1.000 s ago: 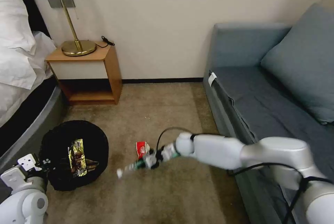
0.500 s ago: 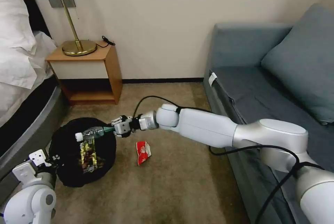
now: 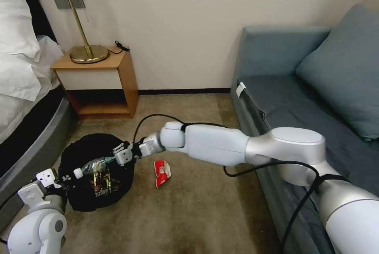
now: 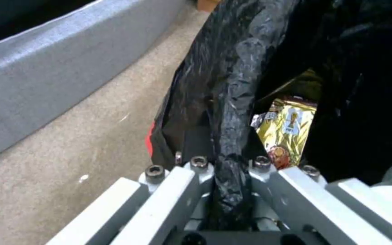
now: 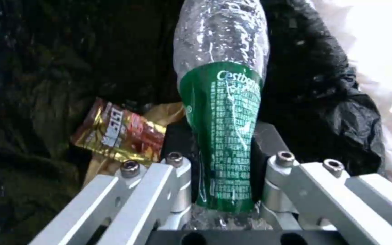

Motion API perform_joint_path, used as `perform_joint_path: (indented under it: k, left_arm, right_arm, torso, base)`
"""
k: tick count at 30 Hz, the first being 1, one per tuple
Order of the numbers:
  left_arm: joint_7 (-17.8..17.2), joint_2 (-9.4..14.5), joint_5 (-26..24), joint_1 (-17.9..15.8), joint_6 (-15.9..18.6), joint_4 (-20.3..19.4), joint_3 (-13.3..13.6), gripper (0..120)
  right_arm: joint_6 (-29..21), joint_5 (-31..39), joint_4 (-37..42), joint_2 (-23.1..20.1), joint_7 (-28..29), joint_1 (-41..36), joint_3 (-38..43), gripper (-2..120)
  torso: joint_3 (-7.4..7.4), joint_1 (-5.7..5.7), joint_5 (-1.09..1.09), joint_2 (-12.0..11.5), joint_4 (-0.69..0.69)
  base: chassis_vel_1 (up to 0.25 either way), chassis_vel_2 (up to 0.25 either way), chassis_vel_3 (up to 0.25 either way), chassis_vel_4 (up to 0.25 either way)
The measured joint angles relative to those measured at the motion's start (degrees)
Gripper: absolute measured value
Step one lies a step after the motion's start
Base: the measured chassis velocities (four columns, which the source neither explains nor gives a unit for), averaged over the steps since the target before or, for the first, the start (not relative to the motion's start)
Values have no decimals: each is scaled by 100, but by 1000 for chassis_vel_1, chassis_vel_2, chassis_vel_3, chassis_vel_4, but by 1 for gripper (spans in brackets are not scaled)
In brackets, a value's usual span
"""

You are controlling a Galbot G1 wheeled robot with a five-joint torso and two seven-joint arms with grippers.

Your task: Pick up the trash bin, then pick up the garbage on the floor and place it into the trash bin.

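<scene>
Overhead, the right gripper hangs over the trash bin on the carpet, clenched on the clear bottle, cap toward the bin's left edge. Its wrist camera adds the bottle's green label pinched between both fingers above the gold wrapper. Meanwhile the left gripper pinches the bin's crinkled black liner rim. A red packet lies beside the bin.

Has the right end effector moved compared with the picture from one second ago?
Yes. The right end effector with the bottle went left, past the red packet, over the trash bin.
</scene>
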Motion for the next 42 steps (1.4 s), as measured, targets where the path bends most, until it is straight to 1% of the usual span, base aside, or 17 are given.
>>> perform_joint_path:
  k: [3, 5, 7, 8, 9, 13, 14, 17, 19, 20, 22, 23, 26, 35, 39, 41, 42]
  left_arm:
    - [-4, -17, 19, 0, 1, 0, 10, 2]
    - [-5, -37, 35, -2, 2, 0, 27, 2]
    - [-5, -55, 52, -11, 0, 0, 53, 2]
    - [-5, -64, 59, -14, 0, -1, 70, 2]
    - [-5, -64, 59, -14, 0, -1, 70, 2]
    - [12, -76, 58, -17, 1, 3, 106, 2]
    - [12, -76, 58, -17, 1, 3, 106, 2]
    - [45, -78, 47, -22, 0, 5, 124, 2]
    - [45, -79, 47, -22, 1, 5, 123, 2]
    - [47, -80, 47, -22, 0, 5, 123, 2]
    - [46, -81, 51, -24, 1, 5, 117, 2]
    - [46, -81, 51, -24, 1, 5, 117, 2]
    - [46, -95, 64, -27, 0, 5, 114, 2]
    - [44, -79, 56, -26, 1, 25, 74, 2]
    - [44, -31, 24, -28, 0, 57, -6, 2]
    - [43, -13, -13, -33, -1, 76, -61, 2]
    - [43, -13, -13, -33, -1, 76, -61, 2]
  right_arm:
    - [-12, -35, -20, 53, 23, 18, -59, 19]
    - [-34, -40, -23, 87, 72, 23, -96, 23]
    - [-54, -48, -23, 116, 124, 22, -107, 30]
    - [-54, -48, -12, 124, 164, 20, -106, 38]
    - [-54, -48, -12, 124, 164, 20, -106, 38]
    - [-43, -47, 64, 107, 192, 17, -70, 52]
    - [-43, -47, 64, 107, 192, 17, -70, 52]
    - [-8, -44, 114, 78, 192, 17, -47, 65]
    - [-5, -43, 120, 69, 192, 18, -36, 68]
    - [-3, -43, 129, 51, 192, 20, -12, 79]
    - [2, -41, 151, 36, 192, 31, 39, 88]
    - [2, -41, 151, 36, 192, 31, 39, 88]
    - [15, -40, 166, 37, 192, 85, 58, 98]
    - [53, -103, 238, -70, 293, 98, 427, 100]
    - [-84, 12, 449, -314, 645, 70, 923, 100]
    - [-273, 231, 807, -564, 900, 27, 1382, 100]
    - [-273, 231, 807, -564, 900, 27, 1382, 100]
  torso:
    - [0, 0, 0, -1, -1]
    - [0, 0, 0, 0, -1]
    - [0, 0, 0, 0, -2]
    - [0, 0, 1, 0, -2]
    - [0, 0, 1, 0, -2]
    - [0, 0, 1, 0, -1]
    - [0, 0, 1, 0, -1]
    - [0, 0, 1, 0, -2]
    - [0, 0, 1, 0, -2]
    - [0, 0, 1, 0, -2]
    - [0, 0, 1, 0, -2]
    - [0, 0, 1, 0, -2]
    - [0, 0, 1, 0, -2]
    - [0, 0, 1, 0, -1]
    - [0, 0, 1, 0, -2]
    - [0, 0, 1, 0, -1]
    - [0, 0, 1, 0, -1]
  base:
    - [0, 0, 0, 0]
    - [0, 0, 0, 0]
    - [0, 0, 0, 0]
    - [0, 0, 0, 0]
    - [0, 0, 0, 0]
    - [0, 0, 0, 0]
    - [0, 0, 0, 0]
    - [0, 0, 0, 0]
    - [0, 0, 0, 0]
    - [0, 0, 0, 0]
    - [0, 0, 0, 0]
    - [0, 0, 0, 0]
    - [0, 0, 0, 0]
    - [0, 0, 0, 0]
    - [0, 0, 0, 0]
    - [0, 0, 0, 0]
    - [0, 0, 0, 0]
